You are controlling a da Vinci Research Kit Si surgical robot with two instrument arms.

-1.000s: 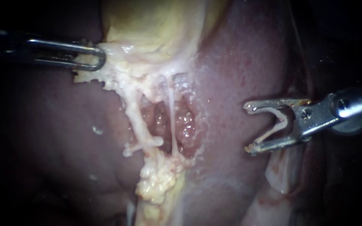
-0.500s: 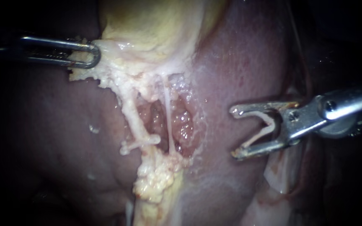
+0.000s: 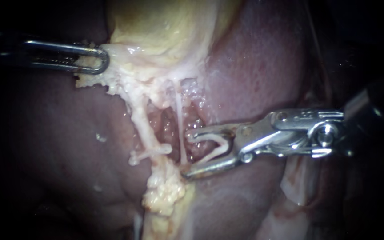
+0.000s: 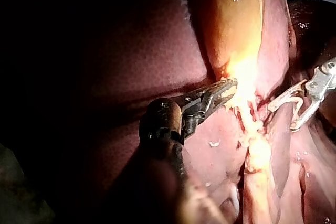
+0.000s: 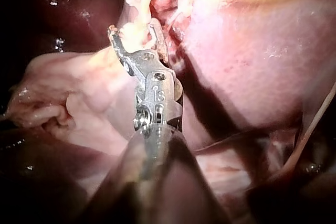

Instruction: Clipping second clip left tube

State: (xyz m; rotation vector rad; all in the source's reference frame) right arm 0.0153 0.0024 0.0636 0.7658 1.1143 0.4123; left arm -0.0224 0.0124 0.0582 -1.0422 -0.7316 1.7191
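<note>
The left tube (image 3: 141, 122) is a thick pale strand running down from the gallbladder (image 3: 156, 26), with a pale clip-like bar (image 3: 150, 153) across its lower part. A thinner right tube (image 3: 179, 111) hangs beside it. My right instrument (image 3: 187, 153) stands open with a white clip (image 3: 207, 143) seated between its jaws. The jaw tips reach the thin tube and stop short of the left tube. The right wrist view shows these jaws (image 5: 134, 29) against pale tissue. My left instrument (image 3: 96, 60) is shut on yellowish tissue at the gallbladder's edge, also seen in the left wrist view (image 4: 226, 88).
Dark red liver (image 3: 254, 66) lies on both sides of the opened bed. A lump of yellow fat (image 3: 165, 189) sits below the tubes. Pale folded tissue (image 3: 298, 182) lies under the right instrument's shaft.
My right instrument has moved left across the liver, bringing its open jaws and clip up to the thin tube. The left instrument has kept its hold and barely shifted.
</note>
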